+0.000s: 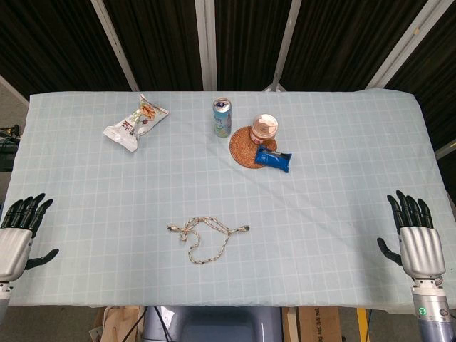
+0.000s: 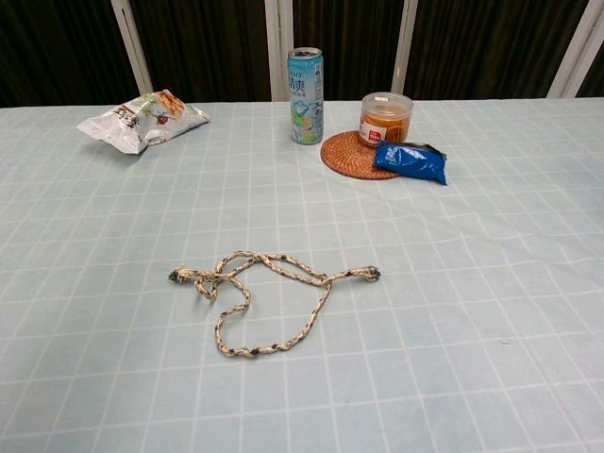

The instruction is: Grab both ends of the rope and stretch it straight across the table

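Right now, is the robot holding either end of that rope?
No: the rope lies loose and looped on the table, while the left hand and right hand hover far apart at the edges, fingers spread.

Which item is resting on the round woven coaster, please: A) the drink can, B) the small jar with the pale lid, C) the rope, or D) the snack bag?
B: the small jar stands on the woven coaster, while the drink can stands beside it on the cloth.
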Available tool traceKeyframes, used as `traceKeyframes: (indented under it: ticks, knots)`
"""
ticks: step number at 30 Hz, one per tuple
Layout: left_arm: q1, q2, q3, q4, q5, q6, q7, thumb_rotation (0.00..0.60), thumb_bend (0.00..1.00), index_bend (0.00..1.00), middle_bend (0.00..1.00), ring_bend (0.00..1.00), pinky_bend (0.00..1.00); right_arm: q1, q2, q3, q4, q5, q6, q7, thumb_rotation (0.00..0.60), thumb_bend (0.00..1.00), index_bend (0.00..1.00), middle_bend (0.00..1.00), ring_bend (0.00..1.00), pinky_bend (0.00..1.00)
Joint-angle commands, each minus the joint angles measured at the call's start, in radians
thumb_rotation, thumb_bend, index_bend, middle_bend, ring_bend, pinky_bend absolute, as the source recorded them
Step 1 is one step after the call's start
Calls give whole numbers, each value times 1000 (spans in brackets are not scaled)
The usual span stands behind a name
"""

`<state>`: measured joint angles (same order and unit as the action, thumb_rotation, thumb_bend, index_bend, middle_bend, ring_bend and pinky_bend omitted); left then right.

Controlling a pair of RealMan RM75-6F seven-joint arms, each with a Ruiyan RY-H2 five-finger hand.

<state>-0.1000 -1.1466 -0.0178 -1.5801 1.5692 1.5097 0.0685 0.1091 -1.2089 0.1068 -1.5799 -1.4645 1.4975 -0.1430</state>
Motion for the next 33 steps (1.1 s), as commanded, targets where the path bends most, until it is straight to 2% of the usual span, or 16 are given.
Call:
traceKeyframes:
  ticks: [1, 18, 27, 30, 33]
  knots:
    - [0, 1, 0, 0, -1, -2, 0, 600, 44, 0, 0, 0, 0, 0, 0, -1, -1, 0, -1, -1, 600, 290, 0, 0, 0, 0]
    - [1, 1, -2, -6, -4, 1, 0, 600, 44, 0, 0, 0, 0, 4, 12, -15, -19, -10, -24, 23, 600, 290, 0, 0, 0, 0]
    - [3, 1, -3, -9, -4, 6, -2, 600, 44, 0, 0, 0, 0, 32, 25, -27, -39, -79, -44, 135, 600, 290, 0, 0, 0, 0]
    - [3, 1, -3, -8, -3, 7, 2, 600, 44, 0, 0, 0, 0, 59, 30, -23, -49, -92, -74, 188, 600, 290, 72, 1, 0, 0]
    - [4, 1, -6, -8, -5, 12, 0, 600, 44, 0, 0, 0, 0, 101, 26, -10, -60, -102, -119, 212, 600, 289, 186, 26, 0, 0]
